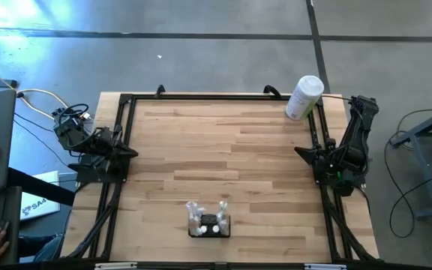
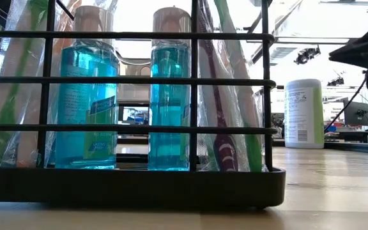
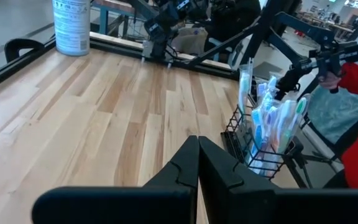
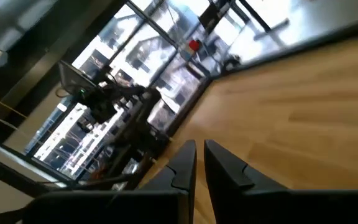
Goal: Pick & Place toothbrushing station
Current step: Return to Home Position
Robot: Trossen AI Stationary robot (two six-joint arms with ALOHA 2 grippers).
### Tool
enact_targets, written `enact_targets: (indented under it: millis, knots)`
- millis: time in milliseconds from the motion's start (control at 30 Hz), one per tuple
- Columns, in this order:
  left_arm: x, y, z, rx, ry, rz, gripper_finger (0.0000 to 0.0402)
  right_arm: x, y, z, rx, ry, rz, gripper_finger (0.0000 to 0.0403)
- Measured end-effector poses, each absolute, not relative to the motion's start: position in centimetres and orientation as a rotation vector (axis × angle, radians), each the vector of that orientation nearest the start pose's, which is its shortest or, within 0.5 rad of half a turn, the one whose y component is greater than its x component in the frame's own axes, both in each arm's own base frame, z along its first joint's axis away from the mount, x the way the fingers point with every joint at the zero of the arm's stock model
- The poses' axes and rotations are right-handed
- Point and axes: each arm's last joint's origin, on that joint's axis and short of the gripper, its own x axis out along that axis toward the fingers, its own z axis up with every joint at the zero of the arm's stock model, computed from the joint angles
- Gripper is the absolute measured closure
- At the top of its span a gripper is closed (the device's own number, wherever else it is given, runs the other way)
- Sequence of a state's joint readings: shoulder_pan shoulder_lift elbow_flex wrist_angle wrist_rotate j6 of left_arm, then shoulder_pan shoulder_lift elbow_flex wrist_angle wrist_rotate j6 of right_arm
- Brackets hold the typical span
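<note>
High view: toothbrushing station (image 1: 209, 225) at 6 o'clock on table (image 1: 223, 142). Left gripper (image 1: 128, 152) at 9, right gripper (image 1: 301, 151) at 3.
Low view: station holds 2 blue bottles (image 2: 87, 102).
Left wrist view: pincer together, empty.
Right wrist view: nearly together, empty.
Homing looks done; next just needs both arms settled.

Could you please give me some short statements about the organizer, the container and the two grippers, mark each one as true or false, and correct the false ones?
1. The black wire organizer holds two bottles of blue liquid. True.
2. The white cylindrical container stands inside the organizer. False: the white cylindrical container stands apart from it, at the table corner beside the right arm.
3. The left gripper is shut and holds nothing. True.
4. The right gripper grips a toothbrush. False: the right gripper holds nothing; the toothbrushes stand in the organizer.
</note>
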State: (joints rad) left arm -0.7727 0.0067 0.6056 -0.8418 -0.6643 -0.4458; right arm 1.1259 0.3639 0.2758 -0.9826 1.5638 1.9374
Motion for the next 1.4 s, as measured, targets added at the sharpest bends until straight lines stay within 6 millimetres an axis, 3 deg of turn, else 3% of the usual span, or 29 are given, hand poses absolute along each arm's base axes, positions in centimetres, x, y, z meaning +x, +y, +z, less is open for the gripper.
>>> enact_targets:
  millis: [233,533,1033,1400]
  knots:
    - [2.1,0.5,27.1,-0.283,0.201,-0.049,0.0401,5.0,3.8,17.2,0.837,-0.081,-0.415,0.0378]
    - [2.1,0.9,26.7,-0.322,0.184,0.094,0.0401,5.2,3.3,16.5,0.474,0.123,-0.462,0.0378]
    - [6.2,-4.0,21.4,-0.322,0.106,-0.232,0.0401,5.5,3.1,16.3,0.454,0.169,-0.527,0.0378]
    - [7.2,-5.4,18.5,-0.357,0.082,-0.359,0.0401,6.0,3.4,15.8,0.35,0.229,-0.55,0.0378]
